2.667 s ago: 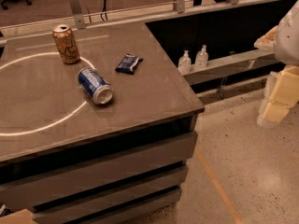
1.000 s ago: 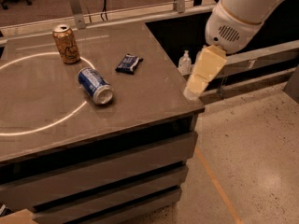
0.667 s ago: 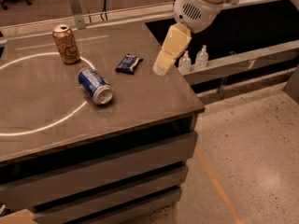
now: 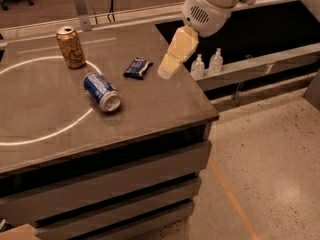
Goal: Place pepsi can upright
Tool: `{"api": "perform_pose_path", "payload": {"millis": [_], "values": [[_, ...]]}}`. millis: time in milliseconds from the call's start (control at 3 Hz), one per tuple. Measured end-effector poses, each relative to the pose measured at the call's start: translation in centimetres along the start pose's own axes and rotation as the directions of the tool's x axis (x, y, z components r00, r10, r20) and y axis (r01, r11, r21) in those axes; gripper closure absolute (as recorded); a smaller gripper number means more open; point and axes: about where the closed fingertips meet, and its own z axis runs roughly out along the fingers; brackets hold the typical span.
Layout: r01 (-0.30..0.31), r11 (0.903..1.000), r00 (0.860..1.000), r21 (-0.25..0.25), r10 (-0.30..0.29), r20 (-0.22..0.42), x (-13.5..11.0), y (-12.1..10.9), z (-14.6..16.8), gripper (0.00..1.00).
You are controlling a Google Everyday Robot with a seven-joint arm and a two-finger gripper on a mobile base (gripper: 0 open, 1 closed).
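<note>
The pepsi can (image 4: 102,91) is blue with a silver rim and lies on its side on the brown table (image 4: 150,114), its silver end facing the front right. My gripper (image 4: 168,70) hangs over the table's right part, to the right of the can and apart from it, next to a small dark blue wrapper (image 4: 137,68). It holds nothing that I can see.
A tan can (image 4: 70,46) stands upright at the back left of the table. A pale ring of light curves across the tabletop. Two small clear bottles (image 4: 207,64) stand on a ledge to the right of the table. The table's right edge drops to a speckled floor.
My arm has swung in from the right, off the table, to over the table's right part near the wrapper. The cans and the wrapper have not moved.
</note>
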Motion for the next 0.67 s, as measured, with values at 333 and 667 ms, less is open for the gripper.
{"api": "perform_pose_path", "payload": {"millis": [333,667], "values": [[-0.078,0.997,0.997,-0.001,0.078,0.012,-2.5,-0.3,2.1,0.0],[-0.153,0.9874,0.988,-0.039,0.154,-0.002,-6.5,0.9,5.0,0.0]]}}
